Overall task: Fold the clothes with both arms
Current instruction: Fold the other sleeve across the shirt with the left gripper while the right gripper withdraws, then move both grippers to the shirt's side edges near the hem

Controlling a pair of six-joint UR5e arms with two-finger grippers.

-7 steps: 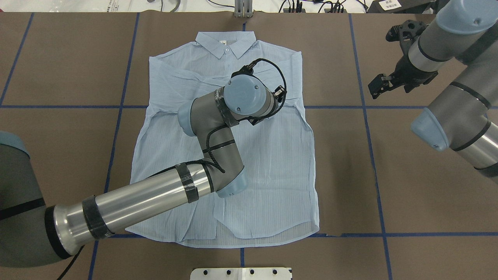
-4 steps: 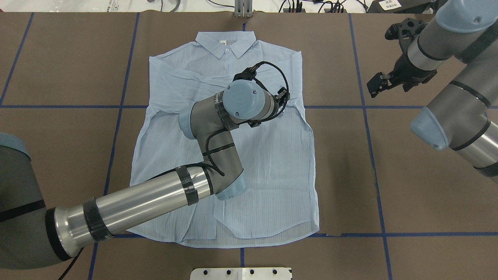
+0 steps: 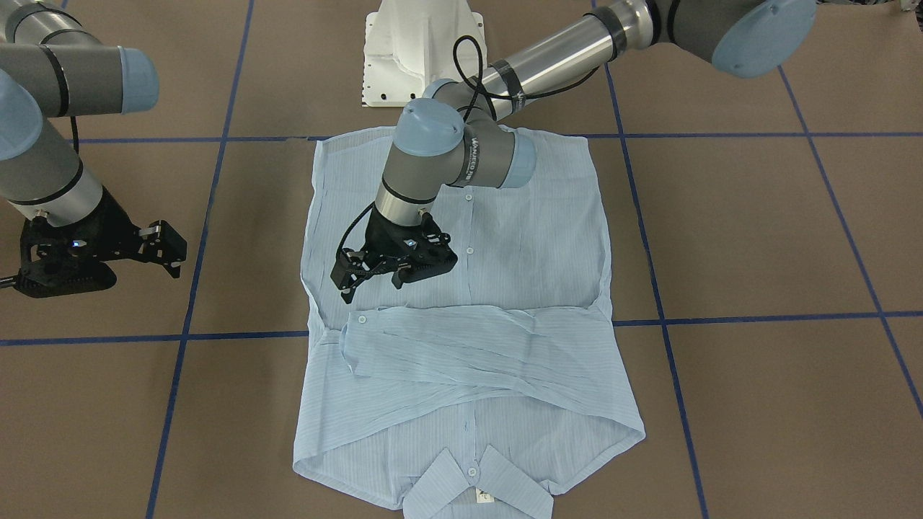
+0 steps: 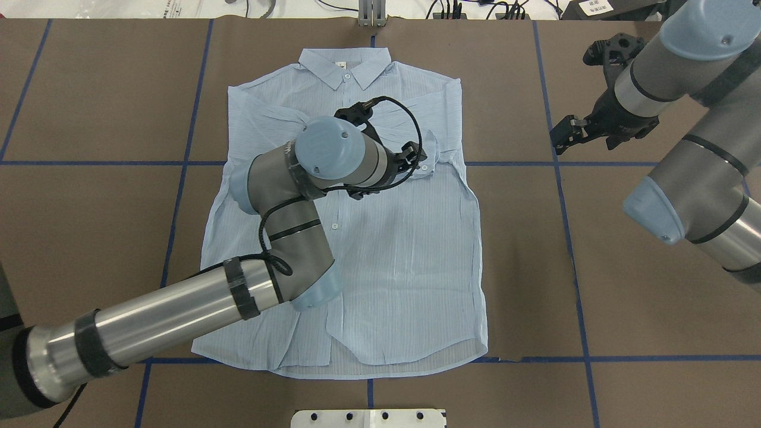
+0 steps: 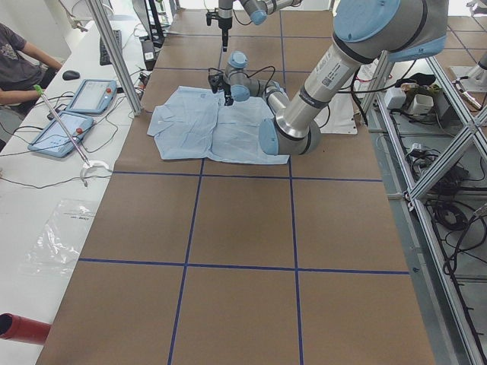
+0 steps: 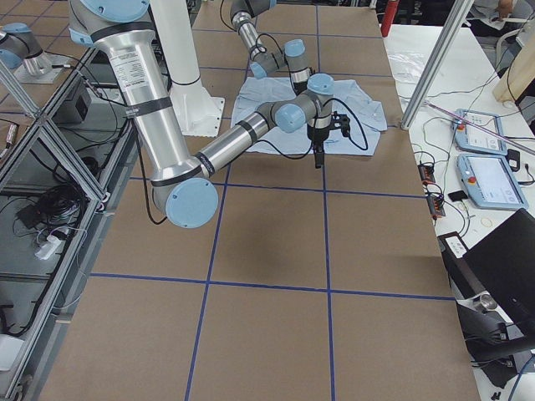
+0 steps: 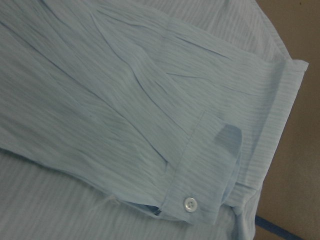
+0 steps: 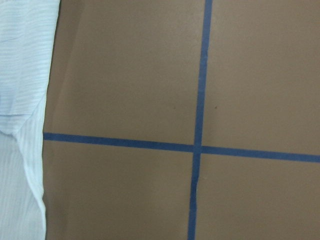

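Left jaws hang open, seemingly empty, above the shirt (image 3: pixel 505 238); right jaws open beside.

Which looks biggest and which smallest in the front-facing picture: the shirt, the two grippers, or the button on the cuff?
1. The shirt, by far the largest.
2. The left gripper and the right gripper look about alike, so they share this place.
3. The cuff button, a tiny dot.

Brown table surface (image 8: pixel 125 75), crossing blue tape lines (image 8: pixel 197 147), light-blue striped shirt (image 8: pixel 20 65) edge at left
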